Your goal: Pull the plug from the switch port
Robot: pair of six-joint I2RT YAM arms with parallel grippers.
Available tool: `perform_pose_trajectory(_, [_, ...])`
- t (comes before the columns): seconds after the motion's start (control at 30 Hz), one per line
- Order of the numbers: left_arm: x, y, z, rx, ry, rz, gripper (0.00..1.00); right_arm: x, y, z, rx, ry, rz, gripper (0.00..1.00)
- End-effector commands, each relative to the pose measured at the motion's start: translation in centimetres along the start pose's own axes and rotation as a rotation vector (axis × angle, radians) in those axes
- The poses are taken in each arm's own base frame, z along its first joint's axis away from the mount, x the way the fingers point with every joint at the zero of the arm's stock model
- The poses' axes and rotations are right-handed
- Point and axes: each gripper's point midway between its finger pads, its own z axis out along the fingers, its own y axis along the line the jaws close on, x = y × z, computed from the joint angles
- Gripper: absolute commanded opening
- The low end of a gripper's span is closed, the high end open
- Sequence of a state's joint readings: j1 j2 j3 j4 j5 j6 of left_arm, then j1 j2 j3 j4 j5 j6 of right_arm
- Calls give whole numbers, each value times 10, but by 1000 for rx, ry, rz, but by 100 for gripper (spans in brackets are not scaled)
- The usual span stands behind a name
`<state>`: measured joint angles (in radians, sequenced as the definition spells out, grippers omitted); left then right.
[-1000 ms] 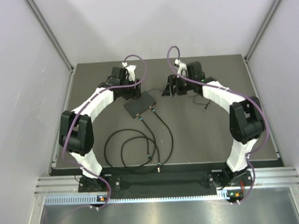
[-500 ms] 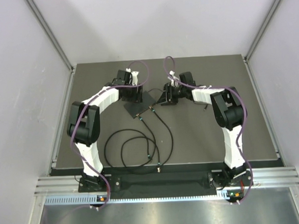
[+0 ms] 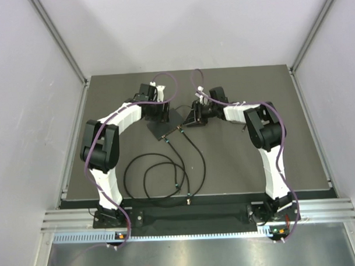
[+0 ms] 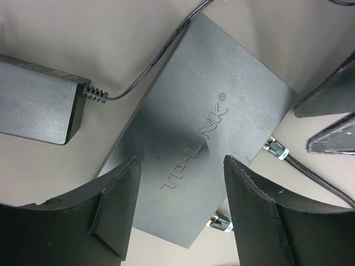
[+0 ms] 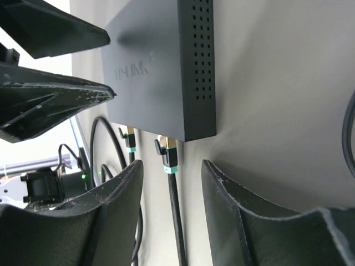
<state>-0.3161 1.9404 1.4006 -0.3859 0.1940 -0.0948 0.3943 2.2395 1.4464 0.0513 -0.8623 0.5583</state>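
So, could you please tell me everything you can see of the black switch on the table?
The switch is a flat, matte-black rectangular box with TP-LINK embossed on top and a grid of vent holes in one side wall. It lies flat on the dark table, turned diagonally. Two teal-booted plugs sit in its port edge, their cables trailing off. The open left gripper is spread over one end; the open right gripper faces the plugs.

The left hand [image 4: 183,191], fingers spread wide, hangs over the TP-LINK switch [image 4: 216,94]; two plugs [image 4: 275,148] sit in its edge, and a power brick [image 4: 39,100] lies beside it.
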Motion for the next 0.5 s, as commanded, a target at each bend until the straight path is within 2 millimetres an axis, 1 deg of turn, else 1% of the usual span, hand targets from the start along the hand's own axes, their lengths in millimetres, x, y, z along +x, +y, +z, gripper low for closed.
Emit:
perform_pose_trajectory(0.0, [-3,-2,5,8,-16,24,66,-6,15,10,-57,18,-56,46])
perform_pose_trajectory(0.13, [-3,-4,6,3,-15,38,66,0,13,16,-64,29,-43,46])
perform_pose_trajectory(0.2, [0,-4,8,2,-6,39,66,4,14,18,-73,40,-39,46])
perform_pose_trajectory(0.33, [4,-4,11,-1,4,41,66,12,10,23,-72,57,-36,46])
perform_pose_trajectory(0.47, [7,-3,12,-22,14,75,67,19,9,27,-91,84,-28,46])
